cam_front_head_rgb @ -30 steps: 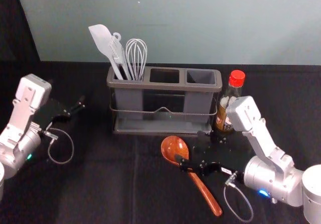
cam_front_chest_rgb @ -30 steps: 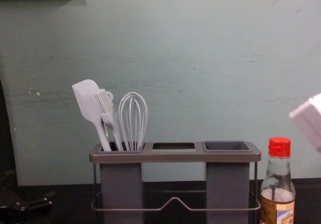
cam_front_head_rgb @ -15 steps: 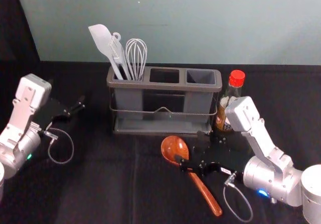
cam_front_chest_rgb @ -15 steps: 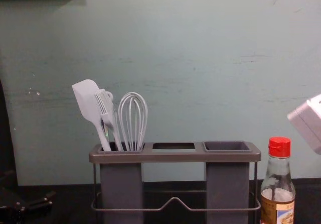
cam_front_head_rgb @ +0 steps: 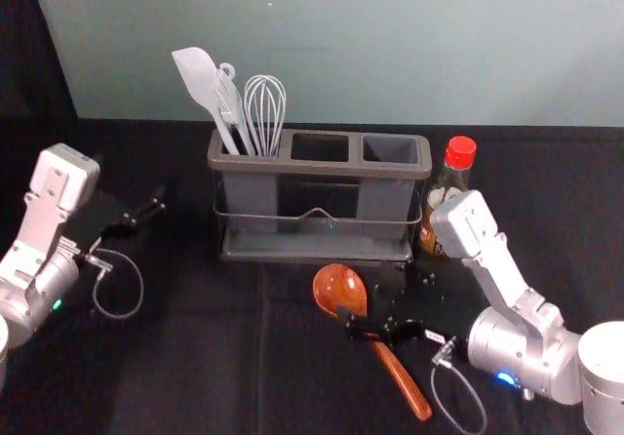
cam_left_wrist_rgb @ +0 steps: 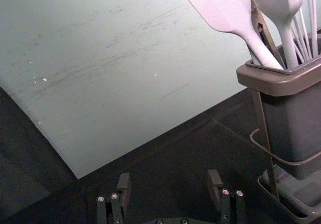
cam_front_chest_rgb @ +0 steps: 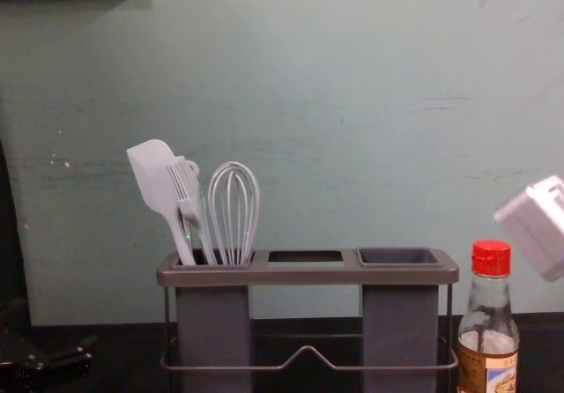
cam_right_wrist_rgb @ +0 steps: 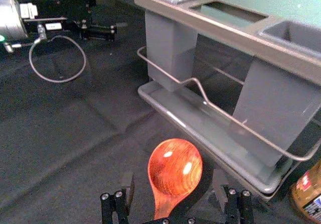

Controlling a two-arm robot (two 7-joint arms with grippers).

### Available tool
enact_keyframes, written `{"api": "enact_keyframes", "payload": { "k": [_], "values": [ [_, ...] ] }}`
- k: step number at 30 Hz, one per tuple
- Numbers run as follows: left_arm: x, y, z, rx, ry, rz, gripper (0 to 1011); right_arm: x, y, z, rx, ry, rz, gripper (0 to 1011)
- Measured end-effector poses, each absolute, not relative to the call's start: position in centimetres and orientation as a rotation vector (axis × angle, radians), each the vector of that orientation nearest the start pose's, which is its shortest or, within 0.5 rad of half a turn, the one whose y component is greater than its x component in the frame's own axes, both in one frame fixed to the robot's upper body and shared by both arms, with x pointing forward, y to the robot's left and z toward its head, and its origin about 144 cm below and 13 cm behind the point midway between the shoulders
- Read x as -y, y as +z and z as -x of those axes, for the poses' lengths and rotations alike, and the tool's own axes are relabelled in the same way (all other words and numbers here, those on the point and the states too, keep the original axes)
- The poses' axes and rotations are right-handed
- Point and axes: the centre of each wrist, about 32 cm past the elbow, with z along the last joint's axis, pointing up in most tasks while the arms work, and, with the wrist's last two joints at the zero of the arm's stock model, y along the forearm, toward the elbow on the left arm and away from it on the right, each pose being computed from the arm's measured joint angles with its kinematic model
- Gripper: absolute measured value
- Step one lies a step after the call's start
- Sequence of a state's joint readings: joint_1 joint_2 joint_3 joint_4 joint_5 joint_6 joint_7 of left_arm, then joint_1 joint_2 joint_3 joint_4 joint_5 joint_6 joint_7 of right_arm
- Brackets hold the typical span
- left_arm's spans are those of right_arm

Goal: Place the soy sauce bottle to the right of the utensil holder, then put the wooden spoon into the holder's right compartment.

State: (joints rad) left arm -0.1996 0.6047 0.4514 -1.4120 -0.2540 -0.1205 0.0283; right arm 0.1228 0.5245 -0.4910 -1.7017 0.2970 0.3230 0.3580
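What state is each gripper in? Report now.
Left gripper: open, empty, left of the utensil holder.
Right gripper: open, at the wooden spoon, not gripping it.

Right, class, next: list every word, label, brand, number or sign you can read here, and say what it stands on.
No text is legible.
Label on the soy sauce bottle: print too small to read.
White tag on the right arm: too small.
White marking on the left arm: too small.

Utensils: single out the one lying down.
The brown wooden spoon, in front of the holder; the white spatula, brush and whisk all stand in its left compartment.
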Motion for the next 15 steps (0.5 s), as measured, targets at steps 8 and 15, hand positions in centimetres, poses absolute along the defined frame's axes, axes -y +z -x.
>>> {"api": "enact_keyframes", "payload": {
  "k": [8,15],
  "values": [
    [-31.0,114.0,-48.9,0.285,1.248,-0.304,1005,21.5,119.1,-45.0,-0.123,-0.736,0.452,1003],
    [-31.0,114.0,-48.9,0.285,1.248,-0.304,1005,19.4,121.8,-45.1,-0.194,-0.769,0.573,1003]
  ]
}}
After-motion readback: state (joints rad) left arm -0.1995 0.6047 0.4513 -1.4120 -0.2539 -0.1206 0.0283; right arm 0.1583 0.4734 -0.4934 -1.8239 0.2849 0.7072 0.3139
